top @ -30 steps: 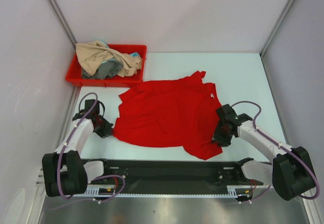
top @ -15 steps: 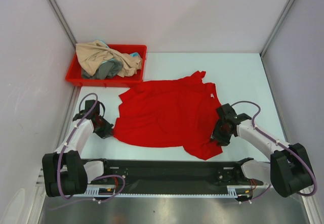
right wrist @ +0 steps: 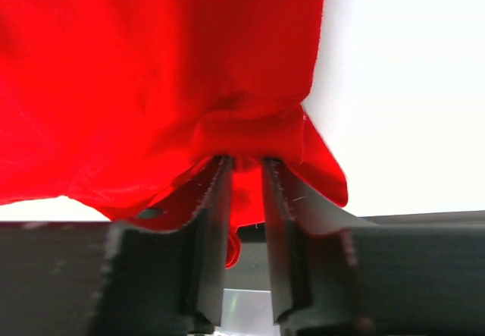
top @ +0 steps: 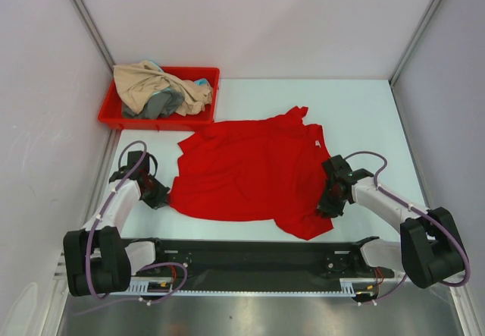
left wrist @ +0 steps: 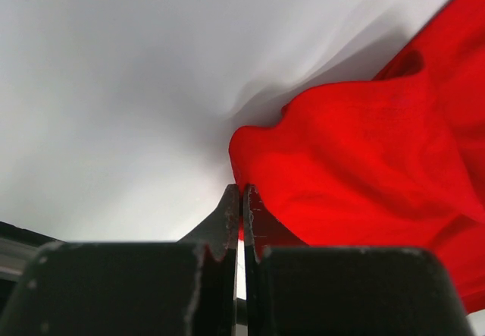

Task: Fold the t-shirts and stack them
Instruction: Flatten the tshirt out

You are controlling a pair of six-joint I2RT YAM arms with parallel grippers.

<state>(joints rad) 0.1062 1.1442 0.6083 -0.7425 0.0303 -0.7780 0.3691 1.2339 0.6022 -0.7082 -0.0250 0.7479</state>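
Observation:
The red t-shirt [top: 250,173] lies spread and rumpled on the white table. My left gripper [top: 162,195] is at its near left corner, shut on a pinch of red cloth [left wrist: 356,146]; in the left wrist view the left gripper [left wrist: 242,190] has its fingers pressed together. My right gripper [top: 326,204] is at the shirt's near right edge. In the right wrist view the right gripper [right wrist: 246,161] has a gap between its fingers, with a bunched fold of the red t-shirt [right wrist: 151,70] in that gap at the tips. Beige [top: 148,82], grey [top: 159,107] and light blue [top: 203,83] t-shirts are heaped in the tray.
A red plastic tray [top: 110,116] stands at the far left by the side wall. White walls enclose the table on the left, back and right. A black rail [top: 250,256] with both arm bases runs along the near edge.
The right gripper's fingers have come closer together around the fold of red cloth, and that wrist has shifted slightly left. The left arm and the shirt have not moved.

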